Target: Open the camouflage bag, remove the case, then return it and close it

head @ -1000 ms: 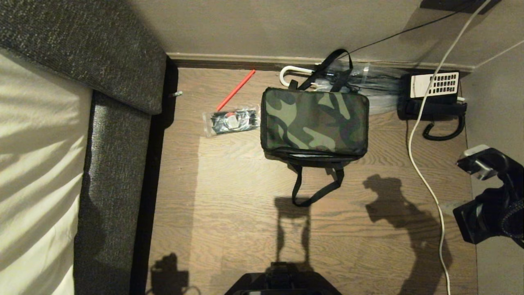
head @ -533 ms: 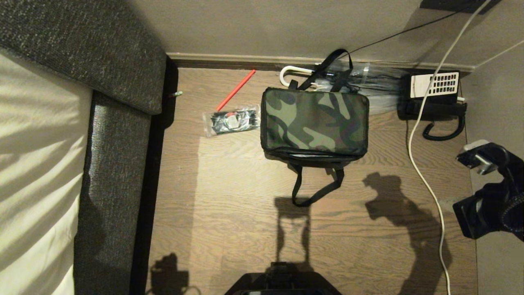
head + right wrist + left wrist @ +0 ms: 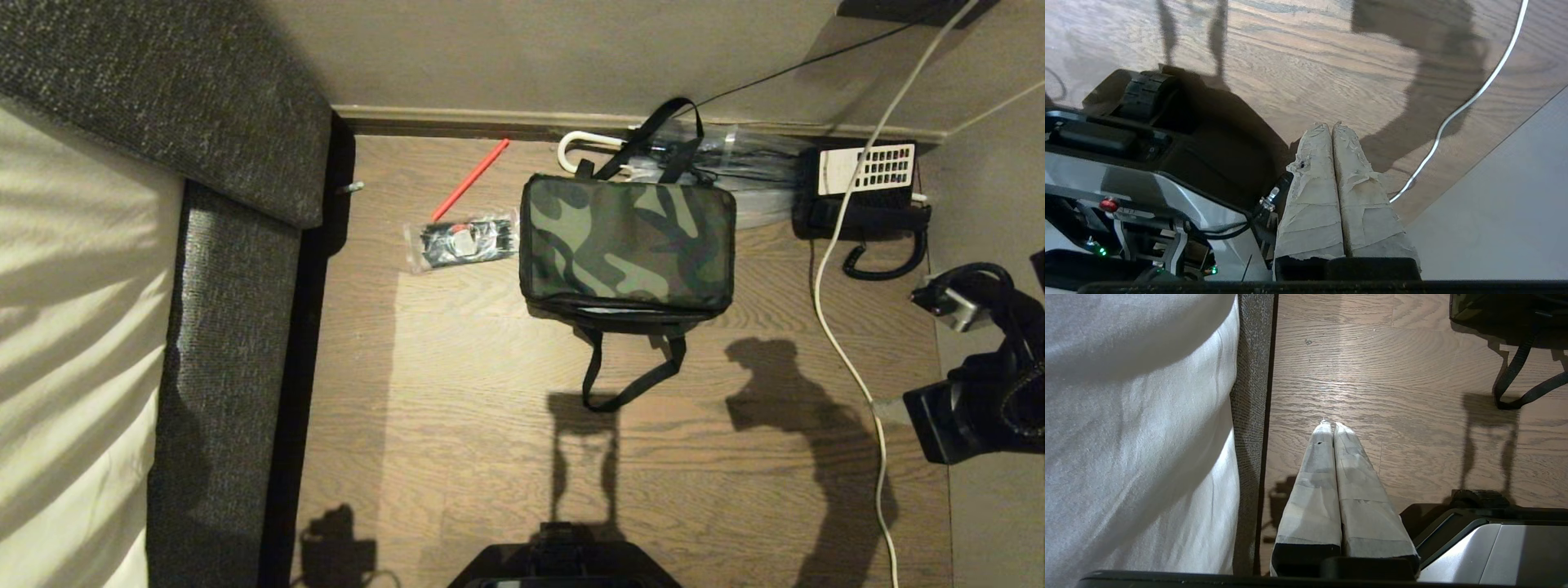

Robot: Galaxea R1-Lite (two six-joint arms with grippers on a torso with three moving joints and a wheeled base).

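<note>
Swinging at the floor's right edge, the right end effector (image 3: 1332,126), fingers pressed together and empty, sits well right of the camouflage bag (image 3: 627,243): soft, light, best gripped by its webbing handle (image 3: 629,384). Left end effector (image 3: 1331,426) hangs parked, likewise pinched closed.

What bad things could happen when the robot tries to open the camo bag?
1. The white cable lies on the floor between the right pincer and the camouflage bag; the arm might snag it.
2. The bag's black strap loops loosely in front, so a pincer might catch it and drag the bag.
3. Both the right and the left pincer are shut, so they must open first.
</note>
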